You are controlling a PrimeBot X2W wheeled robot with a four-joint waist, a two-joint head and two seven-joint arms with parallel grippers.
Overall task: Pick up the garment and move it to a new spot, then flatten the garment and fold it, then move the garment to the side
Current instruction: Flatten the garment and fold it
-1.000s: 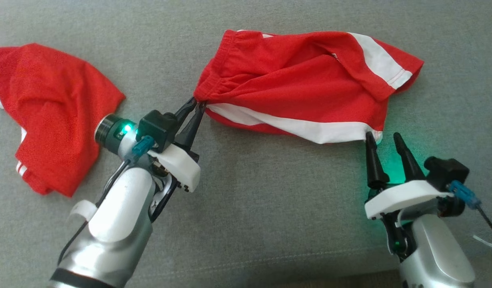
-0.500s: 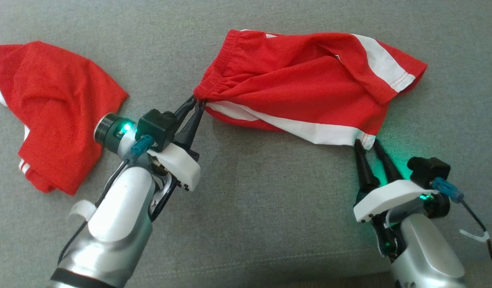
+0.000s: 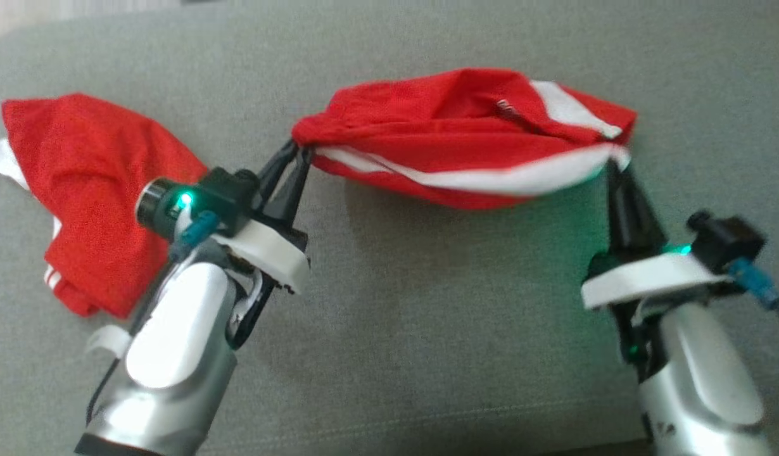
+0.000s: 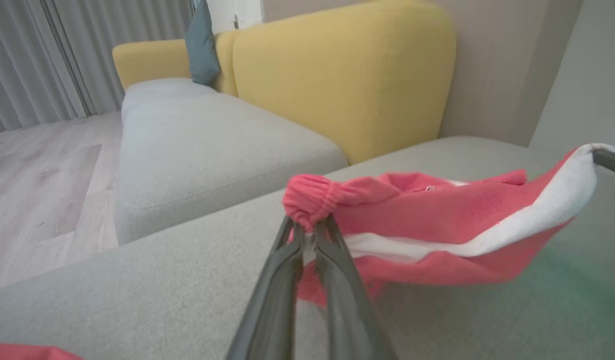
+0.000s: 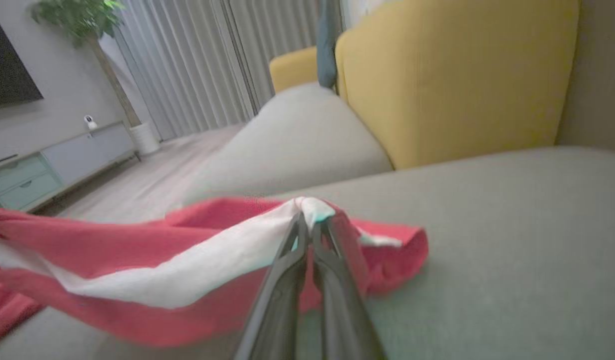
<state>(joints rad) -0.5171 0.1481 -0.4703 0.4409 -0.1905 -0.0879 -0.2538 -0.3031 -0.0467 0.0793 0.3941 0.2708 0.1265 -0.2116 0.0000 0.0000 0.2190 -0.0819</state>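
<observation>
Garment (image 3: 465,126) (red shorts, white stripe) hangs stretched above the grey cushion (image 3: 427,329), the left gripper (image 3: 297,153) clamped on its waistband and the right gripper (image 3: 612,166) clamped on its hem. Two red pieces in all: the second red piece (image 3: 92,183) lies crumpled, well apart on the left.

The left forearm (image 3: 174,335), at 7 o'clock in the head view, and the right forearm (image 3: 700,373), at 4 o'clock, are silver with glossy white panels. A curved white bracket (image 3: 263,250) caps each wrist. At 10 o'clock from the left bracket sits a boxy black camera (image 3: 221,196) with a blue plug (image 3: 196,231) and a thin black cable (image 3: 107,386). A dark cylinder (image 3: 155,206) beside the camera glows green. The left gripper (image 3: 301,152) and right gripper (image 3: 615,168) have long, tapering dark fingers (image 4: 277,295).
</observation>
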